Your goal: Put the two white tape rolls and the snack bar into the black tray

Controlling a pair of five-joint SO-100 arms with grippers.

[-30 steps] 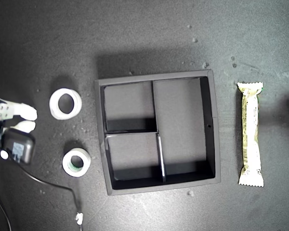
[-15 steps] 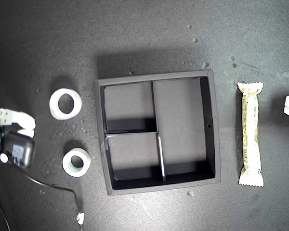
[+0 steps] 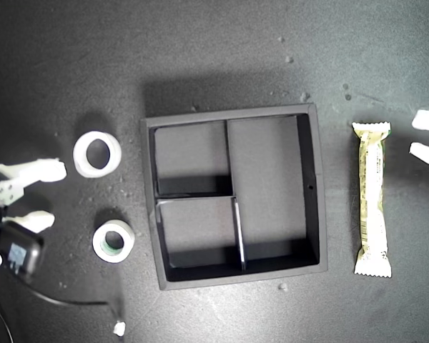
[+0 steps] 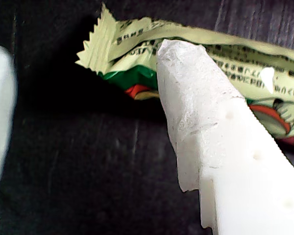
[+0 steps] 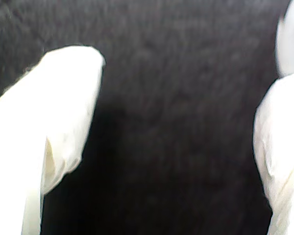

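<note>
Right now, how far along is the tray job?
Nothing is done: all three compartments of the black tray are bare. In hand: my first gripper is open beside the snack bar, not touching it; my second gripper is open near the larger tape roll. Left: both rolls, including the smaller tape roll, and the bar.

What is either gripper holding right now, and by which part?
Nothing. My first gripper is open beside the pale yellow-green wrapped snack bar; my second gripper is open over bare mat.
</note>
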